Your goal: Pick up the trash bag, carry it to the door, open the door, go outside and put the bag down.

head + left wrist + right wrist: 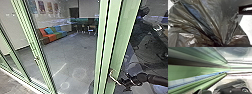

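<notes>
The trash bag is thin, dark, glossy, see-through plastic, creased and full of folds that gather tightly together, close to the left wrist camera. The door stands upright ahead, glass in pale green framing; whether it is ajar is unclear.

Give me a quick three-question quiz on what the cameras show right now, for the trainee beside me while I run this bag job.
1. Multiple choice: which of the robot's arms is at the door handle?
a) left
b) right
c) both
2. True or false: the sofa is all one colour.
3. Short answer: which of the task's things shows large in the left wrist view, its folds drawing together toward one spot?

Key:
1. b, the right arm.
2. False; it has orange, green and blue parts.
3. The trash bag.
</notes>
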{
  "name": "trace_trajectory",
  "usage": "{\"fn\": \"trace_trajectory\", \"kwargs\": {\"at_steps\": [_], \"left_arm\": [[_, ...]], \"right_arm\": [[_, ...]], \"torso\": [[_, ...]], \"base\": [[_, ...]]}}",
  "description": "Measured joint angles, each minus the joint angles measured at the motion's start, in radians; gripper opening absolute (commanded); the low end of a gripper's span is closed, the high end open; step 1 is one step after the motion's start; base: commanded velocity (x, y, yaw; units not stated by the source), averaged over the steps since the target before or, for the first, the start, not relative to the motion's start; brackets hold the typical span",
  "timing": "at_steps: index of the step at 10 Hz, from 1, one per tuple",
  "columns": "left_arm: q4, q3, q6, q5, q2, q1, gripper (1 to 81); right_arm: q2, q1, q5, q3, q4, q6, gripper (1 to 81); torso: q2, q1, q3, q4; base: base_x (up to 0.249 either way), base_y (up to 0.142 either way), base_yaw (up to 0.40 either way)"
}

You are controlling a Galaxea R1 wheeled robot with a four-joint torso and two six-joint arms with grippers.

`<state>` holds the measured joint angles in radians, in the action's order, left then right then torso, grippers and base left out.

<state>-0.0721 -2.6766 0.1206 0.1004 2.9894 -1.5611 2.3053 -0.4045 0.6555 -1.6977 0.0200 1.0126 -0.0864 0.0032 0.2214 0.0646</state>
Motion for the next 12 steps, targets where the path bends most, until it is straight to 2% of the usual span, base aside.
{"fn": "trace_trajectory", "kwargs": {"at_steps": [3,6,12], "left_arm": [[0.000,0.001,0.000,0.001,0.000,-0.002,1.0],[0.000,0.004,0.002,0.001,0.000,-0.005,1.0],[0.001,0.004,0.003,0.000,0.006,-0.005,1.0]], "right_arm": [[-0.036,0.016,-0.002,0.033,0.009,0.013,81.1],[-0.064,0.085,0.001,0.022,0.002,0.029,81.1],[-0.181,0.277,0.110,0.069,-0.023,0.094,81.1]], "torso": [[0.000,0.000,0.000,0.000],[0.000,0.000,0.000,0.000],[0.001,0.001,0.000,0.000]], "base": [[0.021,0.000,0.000],[0.000,0.000,0.000],[0.000,0.000,0.000]]}}
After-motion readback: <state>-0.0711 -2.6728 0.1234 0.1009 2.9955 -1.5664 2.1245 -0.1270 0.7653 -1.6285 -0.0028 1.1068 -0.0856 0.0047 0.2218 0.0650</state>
